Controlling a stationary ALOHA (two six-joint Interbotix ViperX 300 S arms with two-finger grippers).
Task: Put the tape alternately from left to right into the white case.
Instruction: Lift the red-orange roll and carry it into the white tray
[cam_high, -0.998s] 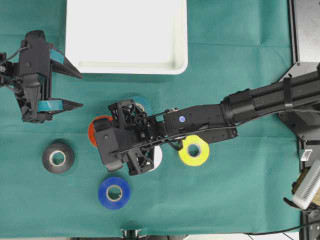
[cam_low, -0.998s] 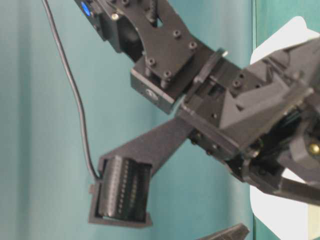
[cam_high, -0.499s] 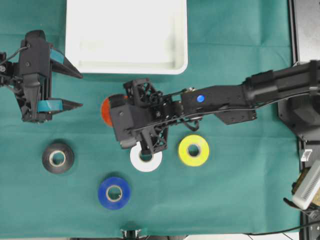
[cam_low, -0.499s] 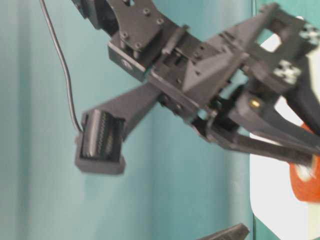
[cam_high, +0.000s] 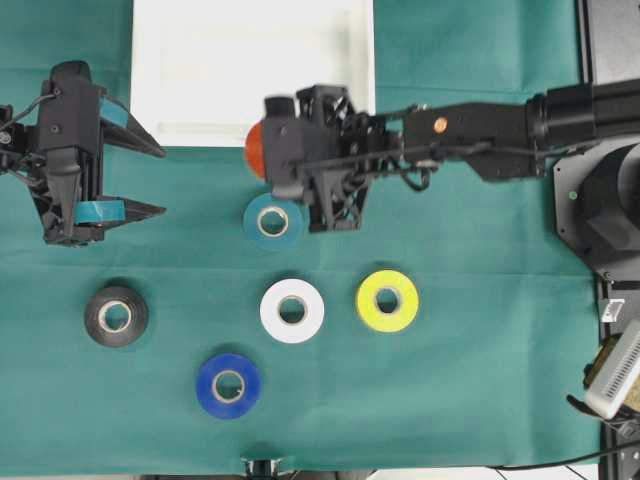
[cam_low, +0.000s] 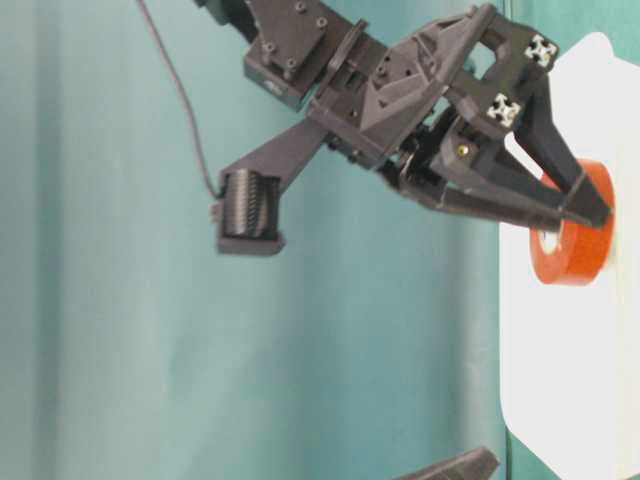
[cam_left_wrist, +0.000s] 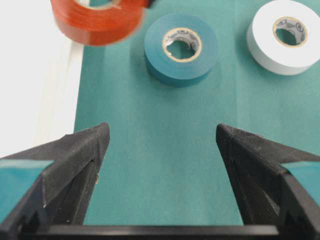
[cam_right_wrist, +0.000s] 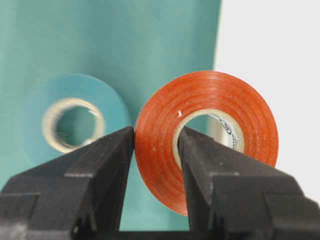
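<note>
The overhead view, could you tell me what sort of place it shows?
Probably a robotics lab bench: two black arms work over a green cloth, with loose tape rolls such as the yellow roll and a white case laid out.

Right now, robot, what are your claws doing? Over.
Right claw shut on red tape, at white case edge. Left claw open, empty. Nothing blocking.

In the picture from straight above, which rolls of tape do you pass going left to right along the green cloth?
black roll → blue roll → white roll → yellow roll. The teal and red rolls overlap those in left-right position, so I left them out.
</note>
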